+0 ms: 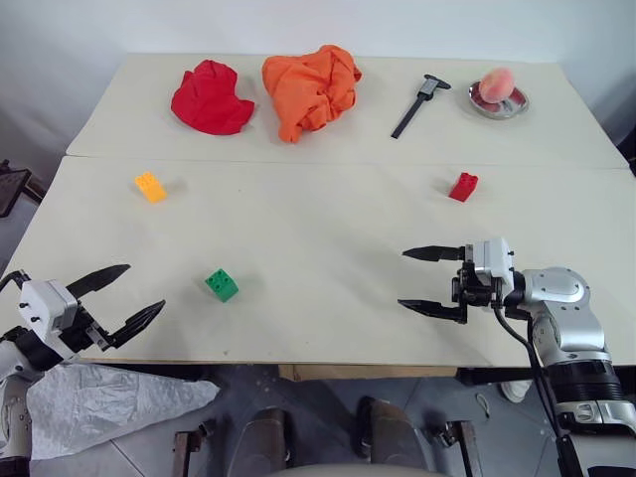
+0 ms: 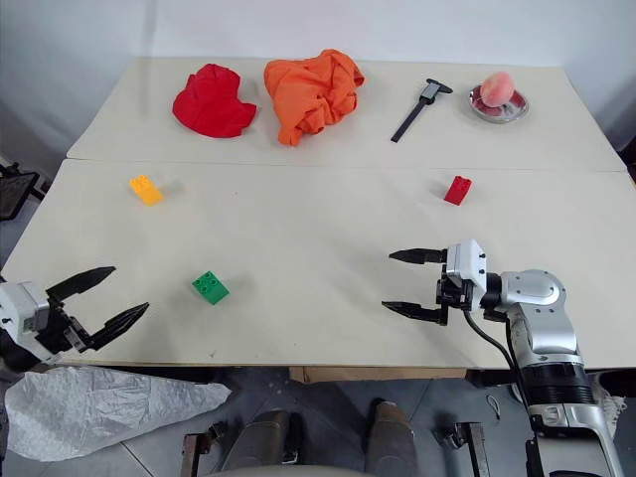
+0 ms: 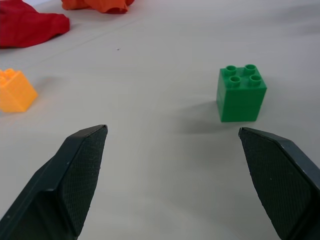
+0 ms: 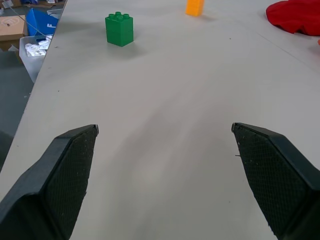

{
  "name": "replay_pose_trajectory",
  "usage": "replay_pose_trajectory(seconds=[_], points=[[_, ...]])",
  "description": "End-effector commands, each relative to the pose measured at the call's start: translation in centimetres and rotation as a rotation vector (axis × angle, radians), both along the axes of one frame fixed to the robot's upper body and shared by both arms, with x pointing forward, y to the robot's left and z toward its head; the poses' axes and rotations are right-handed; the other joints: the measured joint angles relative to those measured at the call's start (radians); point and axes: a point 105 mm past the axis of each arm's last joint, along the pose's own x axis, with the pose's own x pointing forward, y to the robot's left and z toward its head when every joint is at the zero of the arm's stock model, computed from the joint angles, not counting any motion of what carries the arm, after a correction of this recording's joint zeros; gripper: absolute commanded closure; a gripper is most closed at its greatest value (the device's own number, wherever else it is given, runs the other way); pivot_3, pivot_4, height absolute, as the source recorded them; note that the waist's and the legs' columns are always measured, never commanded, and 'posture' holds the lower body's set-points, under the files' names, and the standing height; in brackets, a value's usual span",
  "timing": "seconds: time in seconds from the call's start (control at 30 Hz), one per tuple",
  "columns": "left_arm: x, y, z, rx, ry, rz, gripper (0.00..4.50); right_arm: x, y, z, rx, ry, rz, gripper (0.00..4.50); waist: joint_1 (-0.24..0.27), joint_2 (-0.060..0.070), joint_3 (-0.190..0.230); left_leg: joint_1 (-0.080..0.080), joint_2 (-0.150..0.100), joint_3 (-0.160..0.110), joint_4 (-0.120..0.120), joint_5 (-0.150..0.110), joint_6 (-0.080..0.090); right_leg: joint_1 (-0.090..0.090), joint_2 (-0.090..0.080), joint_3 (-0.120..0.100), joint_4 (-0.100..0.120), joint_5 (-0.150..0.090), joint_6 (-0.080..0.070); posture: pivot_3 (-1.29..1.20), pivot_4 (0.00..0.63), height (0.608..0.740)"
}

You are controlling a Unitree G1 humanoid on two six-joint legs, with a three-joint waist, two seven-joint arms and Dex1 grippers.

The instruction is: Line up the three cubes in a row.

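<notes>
Green cube [image 1: 222,285]: sits on the near half of the counter [image 1: 328,229], left of centre, studs up, turned slightly askew; nothing touches it
Yellow-orange cube [image 1: 150,187]: farther back and more to the left than the green one, well apart from it, resting on the counter alone
Red cube [image 1: 462,187]: on the right side of the counter, about as far back as the yellow-orange cube, well apart from both others
Row: the three cubes are spread out in a wide triangle, not lined up
Left claw [image 1: 121,299]: at the near left edge of the counter, fingers spread wide and empty, aimed toward the green cube, which lies just ahead of it and slightly toward one finger in the left wrist view [image 3: 241,93]
Right claw [image 1: 433,281]: over the near right part of the counter, pointing toward the left, fingers spread wide with nothing between them; the red cube lies beyond it, farther back
Red cloth [image 1: 211,97]: crumpled at the back left of the counter
Orange cloth [image 1: 310,88]: bunched up just beside the red cloth, to its right
Caliper [image 1: 419,103]: black, lying at an angle at the back, right of the orange cloth
Peach [image 1: 497,82]: in a small metal dish [image 1: 497,105] at the back right corner
</notes>
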Motion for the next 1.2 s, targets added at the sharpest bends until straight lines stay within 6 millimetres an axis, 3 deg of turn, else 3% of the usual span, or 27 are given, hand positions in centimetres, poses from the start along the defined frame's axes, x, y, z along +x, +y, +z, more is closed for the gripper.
replay_pose_trajectory(seconds=[0.03, 0.13, 0.27, 0.4, 0.5, 0.57, 0.73, 0.93, 1.2], points=[[0.3, 0.1, 1.1, -0.015, -0.051, 0.02, 0.02, 0.1, -0.2, 0.7, 0.018, -0.031, -0.007, 0.0, 0.0, 0.0, 0.0, 0.0, 0.0, 0.0, 0.0, 0.0, 0.0, 0.0, 0.0, 0.0, 0.0, 0.0, 0.0, 0.0, 0.15, 0.74], [0.7, -0.8, 2.0, -0.074, -0.027, -0.004, 0.02, 0.4, -1.1, 1.2, 0.049, -0.053, -0.089, 0.0, 0.0, 0.0, 0.0, 0.0, 0.0, 0.0, 0.0, 0.0, 0.0, 0.0, 0.0, 0.0, 0.0, 0.0, 0.0, 0.0, 0.15, 0.74], [0.9, -3.5, 4.7, -0.303, -0.002, -0.139, 0.02, 0.3, -3.6, 3.0, 0.155, -0.081, -0.258, 0.0, 0.006, 0.0, 0.0, -0.001, 0.0, -0.001, 0.001, 0.0, 0.0, 0.0, 0.0, 0.0, 0.0, 0.0, 0.0, 0.0, 0.15, 0.74], [1.5, -9.8, 4.6, -0.111, -0.034, -0.374, 0.02, -0.2, -10.3, 3.5, 0.24, -0.151, -0.646, 0.0, 0.026, 0.0, 0.0, -0.001, -0.001, -0.002, 0.005, -0.001, 0.0, 0.001, 0.0, 0.0, 0.001, 0.0, 0.0, 0.0, 0.15, 0.74], [2.2, -12.0, 5.0, -0.131, -0.054, -0.462, 0.02, -0.5, -13.7, 2.2, 0.279, -0.165, -0.875, 0.0, 0.026, 0.0, 0.0, -0.001, 0.0, 0.0, 0.007, -0.001, 0.0, 0.001, 0.0, 0.001, 0.002, 0.0, 0.0, 0.0, 0.15, 0.74], [2.5, -12.8, 5.2, -0.135, -0.054, -0.501, 0.02, -0.6, -14.5, 1.3, 0.277, -0.153, -0.957, 0.0, 0.018, 0.0, 0.0, 0.0, 0.001, 0.0, 0.007, -0.001, 0.0, 0.001, 0.002, 0.001, 0.002, 0.0, -0.001, 0.0, 0.15, 0.74], [3.3, -13.6, 5.2, -0.143, -0.053, -0.546, 0.02, 2.5, -13.4, 0.6, 0.215, -0.056, -1.099, 0.0, -0.019, 0.002, 0.0, 0.001, 0.004, 0.005, 0.007, -0.001, -0.001, -0.001, 0.004, 0.005, 0.004, 0.001, -0.003, 0.0, 0.15, 0.74], [3.7, -14.0, 4.7, -0.128, -0.028, -0.552, 0.02, 8.4, -8.6, 4.9, 0.251, 0.009, -1.107, 0.0, -0.029, 0.005, 0.001, 0.001, 0.007, 0.007, 0.009, -0.001, -0.001, -0.003, 0.006, 0.008, 0.005, 0.002, -0.004, 0.0, 0.15, 0.74], [3.6, -14.1, 5.4, -0.14, -0.04, -0.557, 0.02, 14.1, -7.8, 6.1, 0.259, 0.054, -1.373, 0.0, -0.002, 0.005, 0.001, -0.003, 0.007, 0.007, 0.011, -0.003, 0.0, -0.005, 0.007, 0.008, 0.004, 0.002, -0.005, 0.0, 0.15, 0.74]])
